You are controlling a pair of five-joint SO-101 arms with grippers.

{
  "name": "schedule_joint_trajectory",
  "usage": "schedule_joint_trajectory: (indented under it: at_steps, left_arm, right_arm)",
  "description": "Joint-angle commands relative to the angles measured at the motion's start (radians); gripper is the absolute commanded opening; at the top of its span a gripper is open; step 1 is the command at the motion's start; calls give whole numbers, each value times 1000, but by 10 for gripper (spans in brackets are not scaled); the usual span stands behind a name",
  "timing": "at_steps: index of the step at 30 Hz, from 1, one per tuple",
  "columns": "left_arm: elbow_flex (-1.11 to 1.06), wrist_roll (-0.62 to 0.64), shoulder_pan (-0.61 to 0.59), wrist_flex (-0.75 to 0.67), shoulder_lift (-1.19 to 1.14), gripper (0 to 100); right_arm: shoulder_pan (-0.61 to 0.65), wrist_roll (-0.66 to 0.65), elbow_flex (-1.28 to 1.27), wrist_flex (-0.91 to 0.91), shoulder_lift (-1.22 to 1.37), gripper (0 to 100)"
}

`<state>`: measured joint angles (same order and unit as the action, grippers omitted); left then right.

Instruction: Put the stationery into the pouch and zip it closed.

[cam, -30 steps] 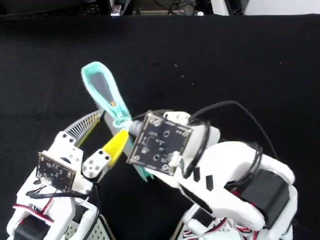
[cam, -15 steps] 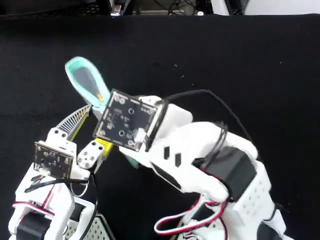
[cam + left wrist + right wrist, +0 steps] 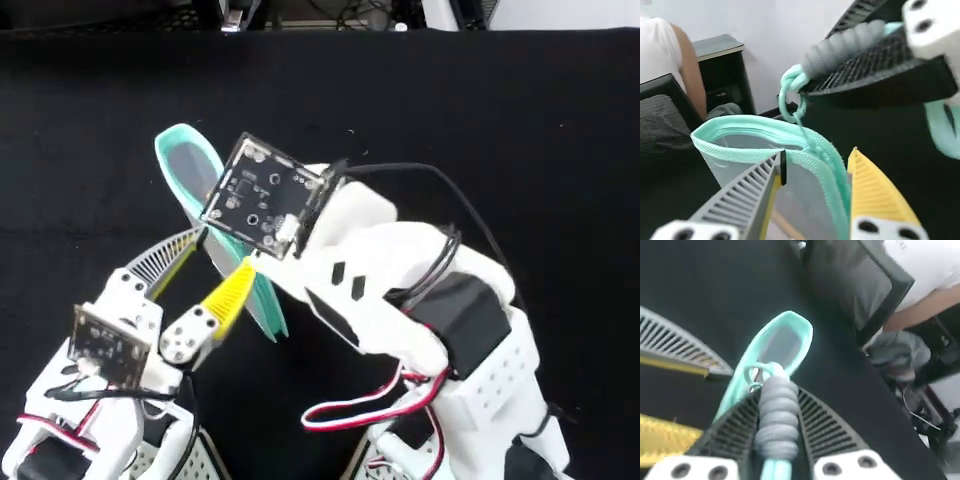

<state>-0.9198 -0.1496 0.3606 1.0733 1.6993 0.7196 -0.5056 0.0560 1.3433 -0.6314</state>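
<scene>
I count one teal pouch (image 3: pixel 185 165), upper left, and two grippers. Left gripper (image 3: pixel 224 250) is part open around its body; right gripper (image 3: pixel 777 392) is clamped on its one grey zipper pull (image 3: pixel 774 425).

- Your right gripper (image 3: pixel 779 392), clamped on the grey ribbed zipper pull (image 3: pixel 774 420), has moved farther up the table.
- Far end of the mint-green mesh pouch (image 3: pixel 185 165) swung left, then partly back.

Pouch (image 3: pixel 183 160) standing on edge left of desk (image 3: pixel 470 120) centre, left end effector (image 3: pixel 817 160) at its near end, one finger on each side, right end effector (image 3: pixel 774 390) above, clamped on zipper pull (image 3: pixel 774 415) at pouch top
</scene>
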Motion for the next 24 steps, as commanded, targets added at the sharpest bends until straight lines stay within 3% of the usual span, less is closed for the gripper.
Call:
schedule_joint_trajectory:
  at_steps: [1,7,16,24]
  left_arm:
    - [44,84,22,5,-5,268]
    - [25,127,5,-8,-12,274]
    - [-163,127,-131,-216,-12,274]
    - [-170,127,-133,-230,-12,274]
  right_arm:
    - [-12,-5,47,-25,2,12]
    - [-8,2,50,-21,-4,12]
    - [-6,2,222,114,-4,12]
    - [-11,0,317,199,-4,12]
